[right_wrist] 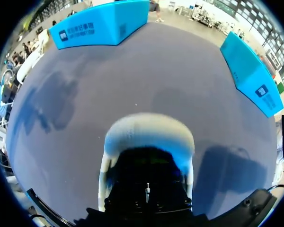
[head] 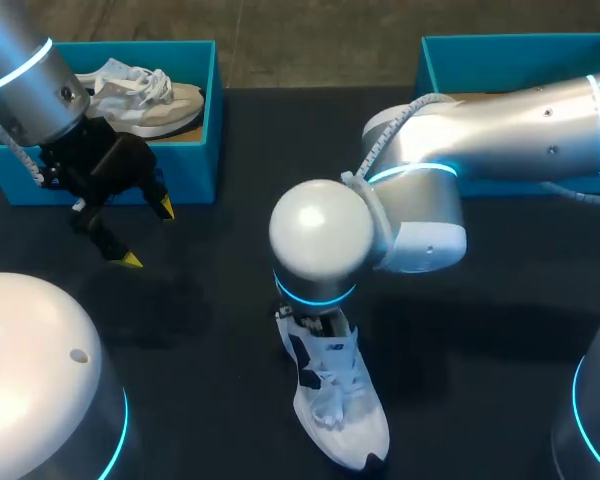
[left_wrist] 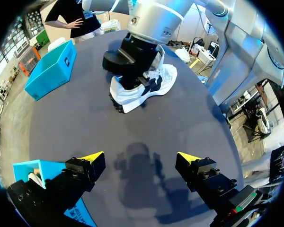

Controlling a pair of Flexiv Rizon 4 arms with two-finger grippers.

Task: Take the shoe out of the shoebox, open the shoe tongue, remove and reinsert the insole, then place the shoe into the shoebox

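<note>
Our right arm (head: 320, 235) reaches over the middle of the dark bench (head: 220, 330), its wrist straight above the work. Two blue boxes sit at the far edge, well apart: the left shoebox (head: 195, 150) holds a second shoe (head: 145, 100), and of the right shoebox (head: 520, 40) we see the walls and a bit of the floor. The white shoe (head: 340, 410) is out on the bench with its toe towards us. The right tool (right_wrist: 148, 187) is sunk into its collar, and it is shut. The left tool (head: 148, 234) hangs wide open and empty beside the left shoebox. We judge the tongue or insole step is in hand. Next, the shoe needs steadying while something is drawn up out of it.
</note>
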